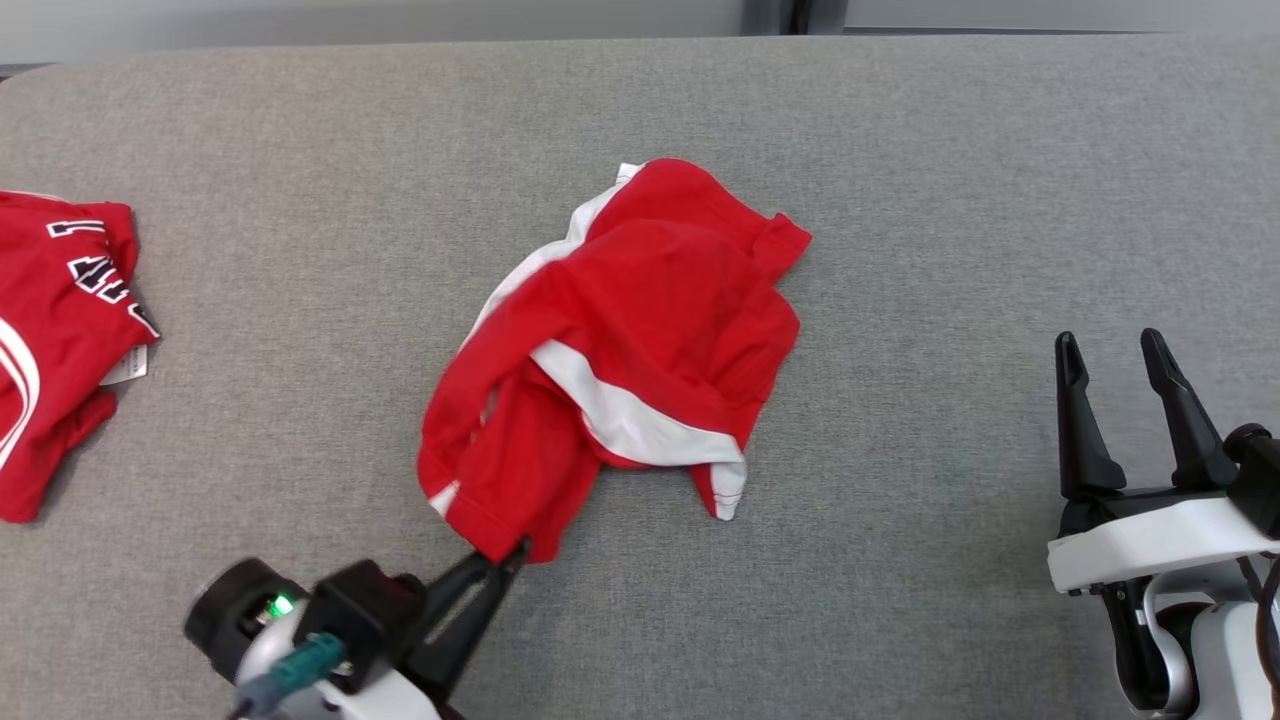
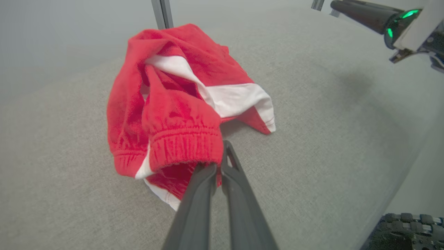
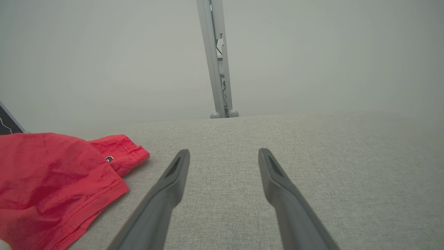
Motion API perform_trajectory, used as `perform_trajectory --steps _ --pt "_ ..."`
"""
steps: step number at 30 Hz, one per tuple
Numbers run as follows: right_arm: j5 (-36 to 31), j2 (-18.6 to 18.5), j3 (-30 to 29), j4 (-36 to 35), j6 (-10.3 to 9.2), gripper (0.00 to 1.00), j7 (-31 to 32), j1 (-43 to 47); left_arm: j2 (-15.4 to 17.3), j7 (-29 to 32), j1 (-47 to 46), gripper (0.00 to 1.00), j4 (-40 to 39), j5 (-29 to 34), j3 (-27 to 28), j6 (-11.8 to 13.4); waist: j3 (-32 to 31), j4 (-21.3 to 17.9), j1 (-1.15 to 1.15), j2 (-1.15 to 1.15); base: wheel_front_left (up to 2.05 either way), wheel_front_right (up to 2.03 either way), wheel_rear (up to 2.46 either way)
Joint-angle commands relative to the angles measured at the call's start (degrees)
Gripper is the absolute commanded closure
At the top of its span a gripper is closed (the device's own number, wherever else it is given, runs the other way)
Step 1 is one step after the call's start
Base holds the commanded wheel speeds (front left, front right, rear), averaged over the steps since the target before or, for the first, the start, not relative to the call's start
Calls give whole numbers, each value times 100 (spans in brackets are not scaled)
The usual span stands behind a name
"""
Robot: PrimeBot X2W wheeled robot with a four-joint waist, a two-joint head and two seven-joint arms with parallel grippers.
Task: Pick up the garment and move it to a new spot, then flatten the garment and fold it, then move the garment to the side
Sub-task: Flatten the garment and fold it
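The garment (image 1: 630, 340) lies crumpled in the middle of the table (image 1: 950, 150). The left gripper (image 1: 508, 556) is closed tight on the garment's elastic edge at the near corner. The right gripper (image 1: 1108, 345) stands wide and empty, well apart at the right. This looks like the flattening step. The next move probably needs a steady lift, so that the cloth does not slip out, and a path away from the jersey (image 1: 60, 330).
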Motion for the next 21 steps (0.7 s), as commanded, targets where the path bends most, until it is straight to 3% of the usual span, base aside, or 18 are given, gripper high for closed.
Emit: perform_trajectory --steps 1,10,18,19,20,21 --pt "-20 -37 -26 -30 12 0 36 -41 -68 -26 15 100 127 53 -82 -55 7 39 0 0 0 0 0" --pt "-69 -41 55 -112 12 0 131 -134 -730 -277 -194 100 1507 138 -845 -492 43 112 0 0 0 0 0" --pt "-33 -40 42 -119 12 0 129 -138 -1157 -718 -443 100 2344 161 -858 -458 98 66 0 0 0 0 0" --pt "-33 -40 33 -118 12 0 127 -133 -1205 -763 -471 81 2405 153 -840 -439 99 58 0 0 0 0 0" --pt "-33 -40 28 -113 12 0 124 -127 -1257 -810 -489 0 2446 136 -830 -417 95 49 0 0 0 0 0" --pt "-33 -40 29 -108 12 0 122 -122 -1287 -815 -504 0 2461 133 -846 -410 85 39 0 0 0 0 0"
